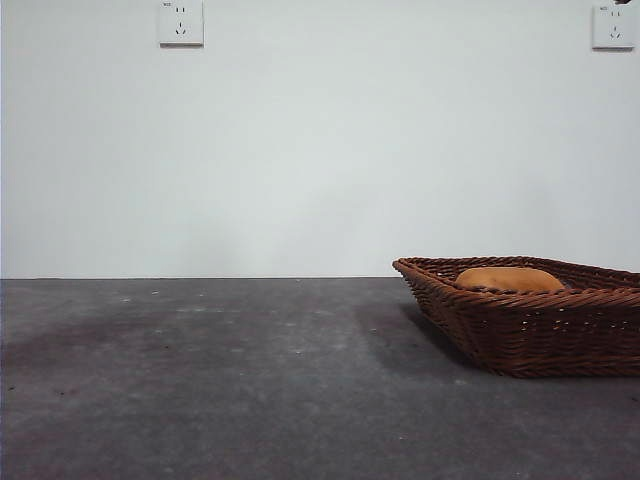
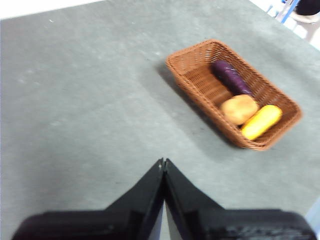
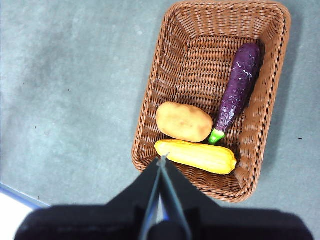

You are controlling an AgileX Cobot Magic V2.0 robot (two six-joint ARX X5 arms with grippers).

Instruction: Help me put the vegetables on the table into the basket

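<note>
All three vegetables lie inside the basket [image 3: 212, 95], which sits on the table [image 3: 70, 90] toward its right side as the front view shows it, well in from the near edge. In the right wrist view the potato [image 3: 183, 122] rests against one long wall of the basket, the corn cob [image 3: 196, 156] lies across one short end just beside it, and the eggplant [image 3: 237, 91] stretches along the opposite long wall with its green cap close to the potato and the corn. From the front camera only the rounded top of the potato [image 1: 509, 280] rises above the braided rim of the basket [image 1: 530, 325]; the other two are hidden behind the wicker wall. The right gripper [image 3: 162, 161] hangs above the basket's short end next to the corn cob, its two black jaws pressed together and holding nothing. The left gripper [image 2: 163, 162] hovers over bare table, well apart from the basket [image 2: 195, 80], jaws likewise closed on nothing. The left wrist picture is somewhat blurred, so the eggplant's cap cannot be made out there, though the potato [image 2: 239, 109], corn cob [image 2: 261, 121] and eggplant [image 2: 230, 77] are plainly inside. Two wall sockets [image 1: 181, 22] sit high on the white wall behind the table.
</note>
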